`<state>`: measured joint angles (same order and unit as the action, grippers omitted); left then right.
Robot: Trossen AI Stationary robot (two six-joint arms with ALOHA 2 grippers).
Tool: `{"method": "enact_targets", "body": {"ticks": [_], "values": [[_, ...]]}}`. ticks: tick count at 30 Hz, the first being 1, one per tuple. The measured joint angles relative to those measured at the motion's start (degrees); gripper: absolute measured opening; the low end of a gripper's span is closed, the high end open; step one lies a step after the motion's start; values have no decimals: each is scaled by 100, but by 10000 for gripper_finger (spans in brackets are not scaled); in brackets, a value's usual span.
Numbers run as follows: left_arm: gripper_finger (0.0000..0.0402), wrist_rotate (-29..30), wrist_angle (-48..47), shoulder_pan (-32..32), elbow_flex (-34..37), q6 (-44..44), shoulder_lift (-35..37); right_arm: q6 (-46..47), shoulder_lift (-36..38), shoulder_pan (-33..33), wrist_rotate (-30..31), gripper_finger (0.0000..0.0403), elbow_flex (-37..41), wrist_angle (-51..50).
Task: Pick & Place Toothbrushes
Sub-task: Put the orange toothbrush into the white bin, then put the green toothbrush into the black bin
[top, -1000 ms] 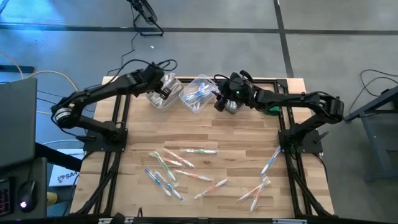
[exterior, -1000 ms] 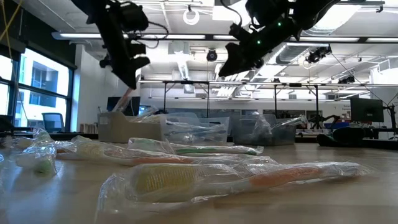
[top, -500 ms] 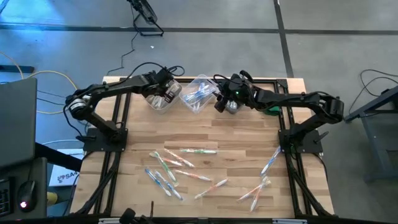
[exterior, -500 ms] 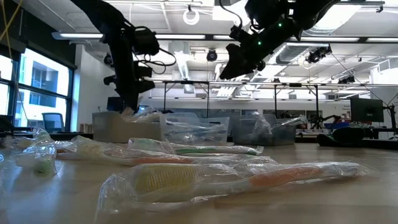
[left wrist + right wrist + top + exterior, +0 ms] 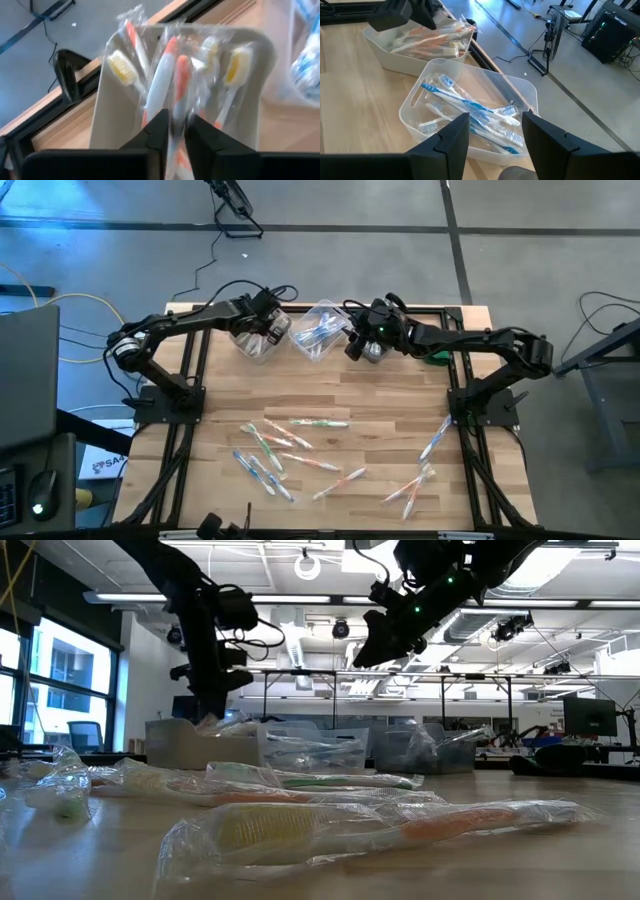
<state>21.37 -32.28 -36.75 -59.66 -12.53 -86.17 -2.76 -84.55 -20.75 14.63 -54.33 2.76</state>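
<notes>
My left gripper (image 5: 176, 117) hangs over the left bin (image 5: 262, 335) at the table's far edge. A wrapped orange-and-white toothbrush (image 5: 180, 75) stands in the narrow gap between its fingers. That bin (image 5: 115, 115) holds more orange toothbrushes. My right gripper (image 5: 495, 120) hovers open and empty above the table near the middle bin (image 5: 470, 125), which holds blue toothbrushes. Several wrapped toothbrushes (image 5: 320, 423) lie loose on the near half of the table. My left gripper pinches the wrapped orange toothbrush by its handle (image 5: 176, 107) between the two fingers. The fingers slant down into the bin and lie along the brush. The brush reaches forward over the other brushes in the bin; whether it rests on them I cannot tell.
A third bin (image 5: 374, 352) sits under my right arm, and a small green object (image 5: 437, 358) lies beside it. More loose toothbrushes lie near the right edge (image 5: 436, 438) and at the near right (image 5: 412, 488). Bare wood lies between the bins and the loose brushes.
My left gripper has gone down, lowering the orange toothbrush that hung below it into the left bin. In the last half second it has hardly moved.
</notes>
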Motion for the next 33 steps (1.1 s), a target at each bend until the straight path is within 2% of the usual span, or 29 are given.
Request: {"method": "enact_targets", "body": {"ticks": [8,13,17,24,28,33], "values": [[158,5,125,0,0,223,0,-35,0,0,0,174,0,0],[189,19,-218,0,-185,231,0,-47,0,0,1,174,0,-1],[192,26,-546,0,-472,355,2,-48,0,2,0,174,0,-1],[188,21,-314,2,-721,1116,4,-49,0,1,0,174,2,-1],[163,17,-155,2,-721,1287,40,-49,0,0,0,174,0,-1],[112,-25,-171,2,-721,1381,48,-50,0,2,2,174,2,-56]]}}
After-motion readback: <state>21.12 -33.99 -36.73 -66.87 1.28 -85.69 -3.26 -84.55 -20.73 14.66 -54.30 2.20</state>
